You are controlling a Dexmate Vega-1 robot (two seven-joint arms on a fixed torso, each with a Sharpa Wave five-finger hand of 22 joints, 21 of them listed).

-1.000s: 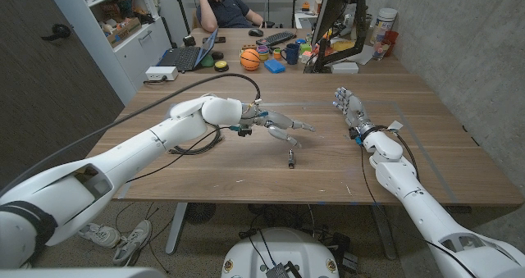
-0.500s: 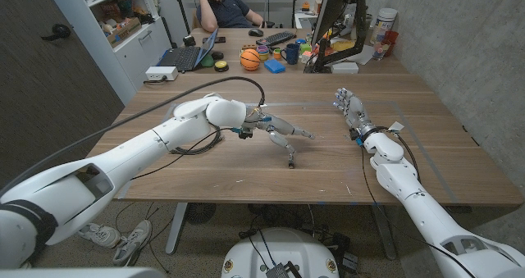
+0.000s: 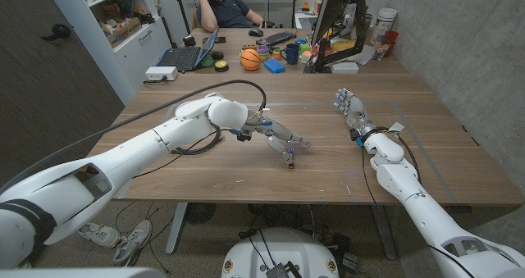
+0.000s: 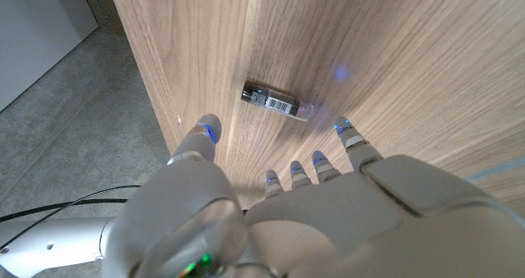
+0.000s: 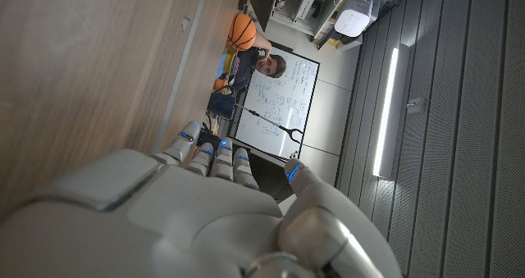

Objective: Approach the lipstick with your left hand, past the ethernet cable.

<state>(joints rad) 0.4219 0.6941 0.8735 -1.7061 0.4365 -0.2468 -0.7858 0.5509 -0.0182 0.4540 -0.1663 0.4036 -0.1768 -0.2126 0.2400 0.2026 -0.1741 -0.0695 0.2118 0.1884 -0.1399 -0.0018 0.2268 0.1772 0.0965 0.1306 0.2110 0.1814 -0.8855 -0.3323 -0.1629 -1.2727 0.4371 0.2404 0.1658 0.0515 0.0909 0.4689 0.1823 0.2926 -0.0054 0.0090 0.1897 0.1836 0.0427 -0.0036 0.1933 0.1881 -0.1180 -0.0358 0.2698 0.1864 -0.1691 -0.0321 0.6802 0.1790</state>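
Left hand hovers over the lipstick, fingers spread and empty, poised to close. Lipstick lies on its side on the bench, near the front edge.

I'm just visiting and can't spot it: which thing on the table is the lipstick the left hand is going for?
Look at the big wooden table, near its front edge at the middle. Just under the fingertips of the robot's left hand lies the lipstick, a small dark tube with a barcode label. It is the one loose item there; the clutter sits far back.
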